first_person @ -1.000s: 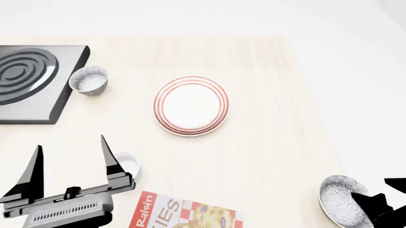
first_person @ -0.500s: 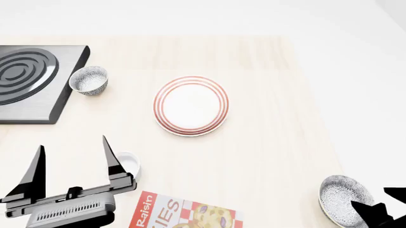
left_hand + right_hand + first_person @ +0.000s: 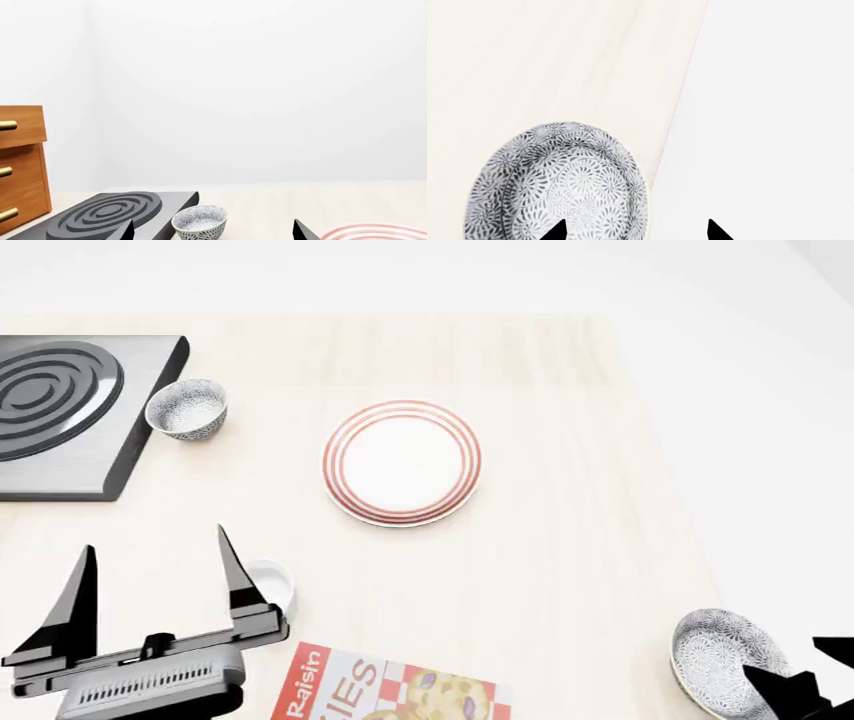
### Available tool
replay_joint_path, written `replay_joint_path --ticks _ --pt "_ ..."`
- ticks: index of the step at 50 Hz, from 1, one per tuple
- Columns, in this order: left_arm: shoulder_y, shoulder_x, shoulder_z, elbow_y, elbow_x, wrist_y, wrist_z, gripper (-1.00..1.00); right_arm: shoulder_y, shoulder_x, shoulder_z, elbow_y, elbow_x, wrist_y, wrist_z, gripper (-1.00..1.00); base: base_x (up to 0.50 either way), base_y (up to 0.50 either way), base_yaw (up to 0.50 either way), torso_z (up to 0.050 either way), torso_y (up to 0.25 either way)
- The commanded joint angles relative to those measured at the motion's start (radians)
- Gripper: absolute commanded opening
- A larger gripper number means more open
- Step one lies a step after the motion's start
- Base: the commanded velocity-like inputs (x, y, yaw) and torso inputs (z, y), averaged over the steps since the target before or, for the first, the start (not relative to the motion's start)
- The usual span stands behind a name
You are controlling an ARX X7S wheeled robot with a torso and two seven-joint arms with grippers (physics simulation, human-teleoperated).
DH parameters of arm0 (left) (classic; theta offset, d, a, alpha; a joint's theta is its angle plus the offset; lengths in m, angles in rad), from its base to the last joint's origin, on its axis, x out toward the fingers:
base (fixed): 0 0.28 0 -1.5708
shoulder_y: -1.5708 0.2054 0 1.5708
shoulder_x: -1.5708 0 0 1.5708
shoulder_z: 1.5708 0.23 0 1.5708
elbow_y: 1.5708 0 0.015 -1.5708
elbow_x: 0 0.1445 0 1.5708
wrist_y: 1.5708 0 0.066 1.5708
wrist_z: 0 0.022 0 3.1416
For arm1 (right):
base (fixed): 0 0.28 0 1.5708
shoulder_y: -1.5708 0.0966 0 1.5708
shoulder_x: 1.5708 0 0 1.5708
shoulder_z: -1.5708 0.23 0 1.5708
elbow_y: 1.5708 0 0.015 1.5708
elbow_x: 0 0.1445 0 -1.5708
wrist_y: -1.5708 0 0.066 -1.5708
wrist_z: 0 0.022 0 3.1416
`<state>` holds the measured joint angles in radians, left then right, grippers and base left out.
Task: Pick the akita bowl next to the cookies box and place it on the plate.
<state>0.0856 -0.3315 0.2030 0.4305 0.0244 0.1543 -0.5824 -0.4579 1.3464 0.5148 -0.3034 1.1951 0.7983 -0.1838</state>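
Note:
The akita bowl (image 3: pixel 721 655), speckled grey and white, sits at the table's near right edge, to the right of the red cookies box (image 3: pixel 387 690). My right gripper (image 3: pixel 797 670) is open at the bowl's right side. In the right wrist view one fingertip lies over the akita bowl (image 3: pixel 554 185) and the other past the table edge, so the right gripper (image 3: pixel 635 229) straddles the rim. The plate (image 3: pixel 400 462) with red rings lies mid-table, nothing on it. My left gripper (image 3: pixel 154 545) hovers open and holds nothing at the near left.
A look-alike speckled bowl (image 3: pixel 187 408) stands beside the black stove (image 3: pixel 67 410) at the far left. A small white cup (image 3: pixel 271 585) sits just right of my left gripper's fingers. In the left wrist view a wooden drawer unit (image 3: pixel 20 165) stands beyond the stove.
My right gripper has drawn back slightly toward the view's lower right, uncovering more of the akita bowl. The left gripper has barely shifted.

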Motion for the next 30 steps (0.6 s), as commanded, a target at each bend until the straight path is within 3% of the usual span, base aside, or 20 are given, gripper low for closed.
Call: replay_joint_path --ticks 1,30 --pt "-0.002 0.015 -0.019 -0.011 0.016 0.008 0.015 1.00 0.016 -0.023 -0.019 0.011 -0.032 -0.017 -0.018 1.00 0.00 0.00 0.00 0.000 0.000" --pt "-0.006 0.010 -0.007 -0.031 0.017 0.018 0.007 1.00 0.082 -0.024 -0.142 0.041 -0.049 -0.065 -0.011 1.00 0.00 0.00 0.00 0.000 0.000"
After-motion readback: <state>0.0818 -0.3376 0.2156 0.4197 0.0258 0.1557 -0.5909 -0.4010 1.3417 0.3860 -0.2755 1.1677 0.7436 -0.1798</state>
